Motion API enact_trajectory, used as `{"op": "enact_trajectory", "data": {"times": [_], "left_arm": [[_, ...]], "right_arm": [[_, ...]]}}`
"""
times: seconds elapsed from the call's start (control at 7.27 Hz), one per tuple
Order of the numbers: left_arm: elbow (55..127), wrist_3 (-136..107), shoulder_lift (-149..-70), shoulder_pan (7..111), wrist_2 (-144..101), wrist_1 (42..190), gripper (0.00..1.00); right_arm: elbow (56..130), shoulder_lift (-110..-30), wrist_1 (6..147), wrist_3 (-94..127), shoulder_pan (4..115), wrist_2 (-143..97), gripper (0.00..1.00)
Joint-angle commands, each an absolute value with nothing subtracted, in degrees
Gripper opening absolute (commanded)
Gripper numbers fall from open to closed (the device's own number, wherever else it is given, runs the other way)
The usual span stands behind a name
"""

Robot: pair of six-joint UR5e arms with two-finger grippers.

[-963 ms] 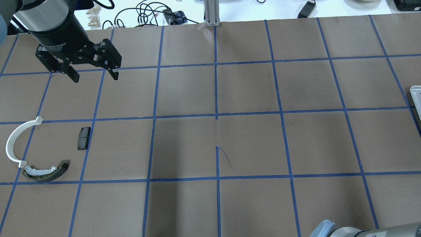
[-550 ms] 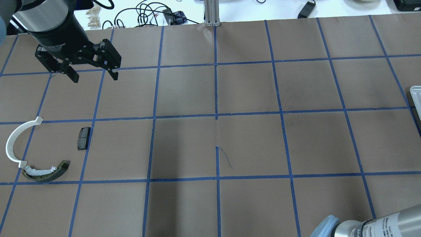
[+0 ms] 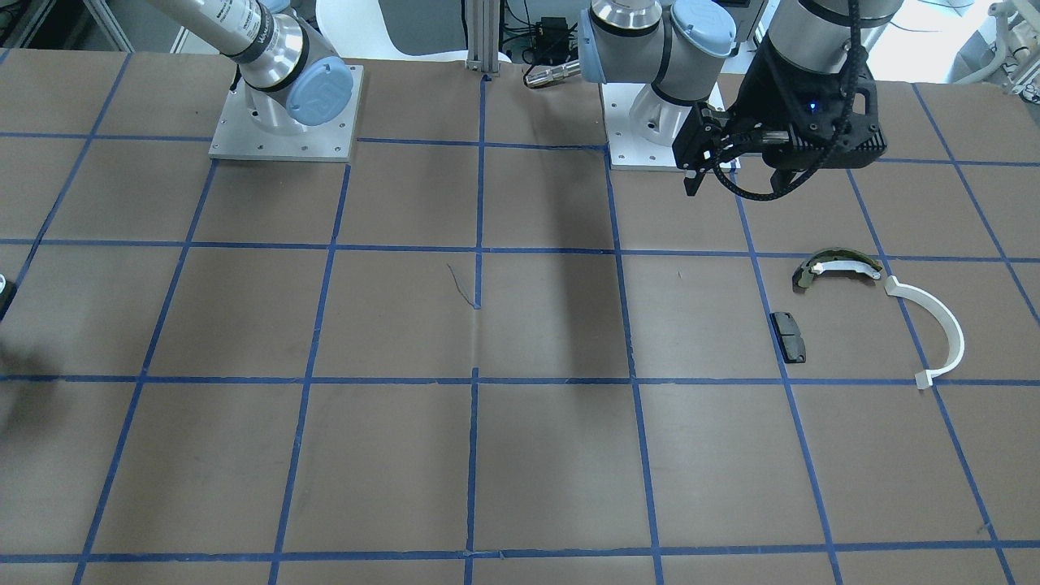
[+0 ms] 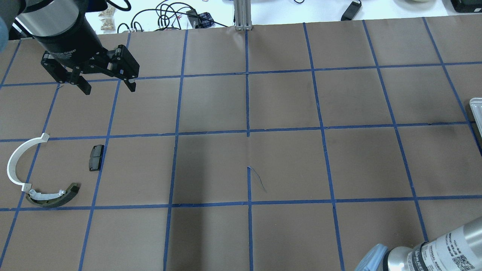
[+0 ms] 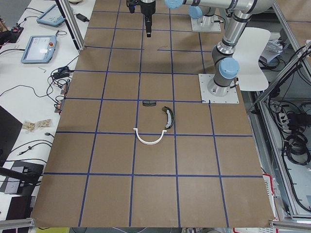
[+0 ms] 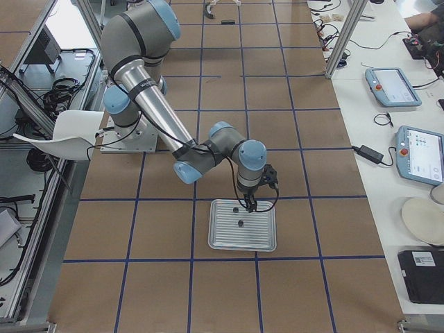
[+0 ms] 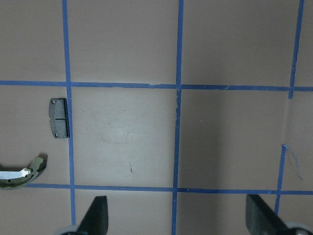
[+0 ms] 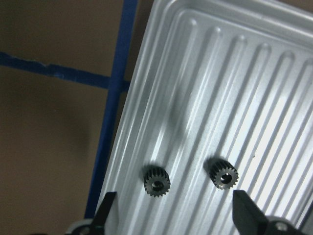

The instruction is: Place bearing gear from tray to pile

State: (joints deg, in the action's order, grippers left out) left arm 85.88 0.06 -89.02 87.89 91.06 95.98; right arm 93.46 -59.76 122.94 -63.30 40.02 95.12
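Overhead, the right arm (image 4: 433, 252) has pushed further into the lower corner than a second ago. The left gripper (image 4: 109, 89) hangs unchanged, wide open and empty, well apart from the pile (image 4: 52, 197), and the tray (image 4: 476, 109) is cut off at the edge. At the right wrist, the right gripper (image 8: 176, 215) is spread and empty above the tray, where one bearing gear (image 8: 157, 182) and a second gear (image 8: 225, 174) lie; its fingertips are cropped.
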Motion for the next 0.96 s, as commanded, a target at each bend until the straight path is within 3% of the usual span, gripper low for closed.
{"op": "enact_trajectory", "data": {"times": [0.0,0.41,0.55,0.83], "left_arm": [[85.9,0.1,-89.0,87.9,91.1,96.0,1.00],[85.9,0.2,-89.0,87.9,91.1,96.0,1.00],[85.9,0.2,-89.0,87.9,91.1,96.0,1.00],[85.9,0.2,-89.0,87.9,91.1,96.0,1.00]], "right_arm": [[93.6,-58.3,122.9,-64.0,39.4,96.3,0.69],[93.8,-58.6,122.0,-64.1,39.4,96.1,0.65],[94.0,-58.1,122.8,-64.9,39.4,96.0,0.58],[94.0,-58.0,122.8,-67.0,39.4,96.0,0.58]]}}
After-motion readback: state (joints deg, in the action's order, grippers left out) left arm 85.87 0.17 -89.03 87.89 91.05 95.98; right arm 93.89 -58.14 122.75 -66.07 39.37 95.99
